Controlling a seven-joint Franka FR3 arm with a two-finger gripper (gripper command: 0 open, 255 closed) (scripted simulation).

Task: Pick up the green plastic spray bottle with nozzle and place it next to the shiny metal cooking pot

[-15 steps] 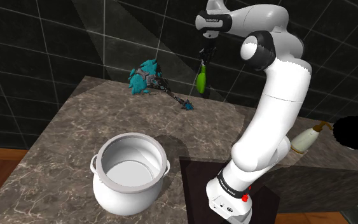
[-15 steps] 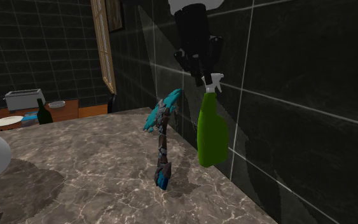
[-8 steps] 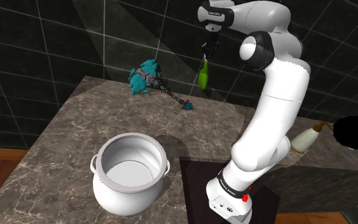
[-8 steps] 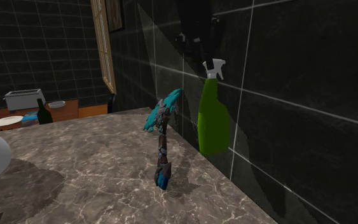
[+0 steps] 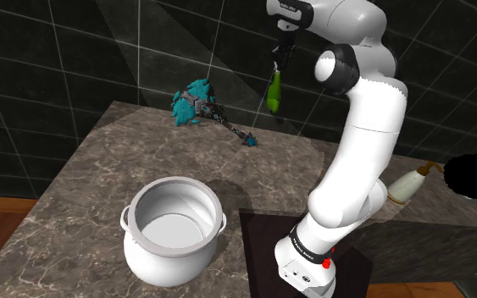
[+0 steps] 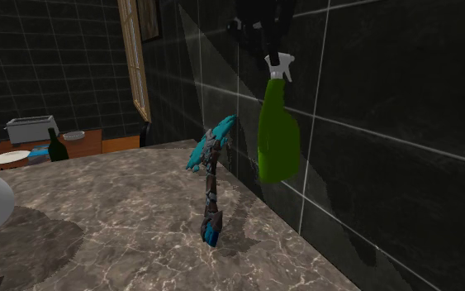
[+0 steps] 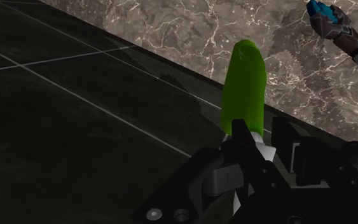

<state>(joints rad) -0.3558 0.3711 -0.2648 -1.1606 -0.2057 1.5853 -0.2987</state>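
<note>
The hand [image 5: 280,61] grips the green spray bottle [image 5: 274,93] at its neck, upper centre. The bottle hangs clear of the surface [image 5: 84,186], ready for transfer.

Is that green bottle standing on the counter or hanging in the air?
Hanging in the air: the green spray bottle dangles nozzle-up from the black pincer, its base clear of the counter.

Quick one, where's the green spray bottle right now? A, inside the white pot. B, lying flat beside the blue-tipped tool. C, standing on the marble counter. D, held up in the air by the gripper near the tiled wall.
D: the green spray bottle hangs nozzle-up from the gripper, clear of the counter, close to the dark tiled wall.
</note>
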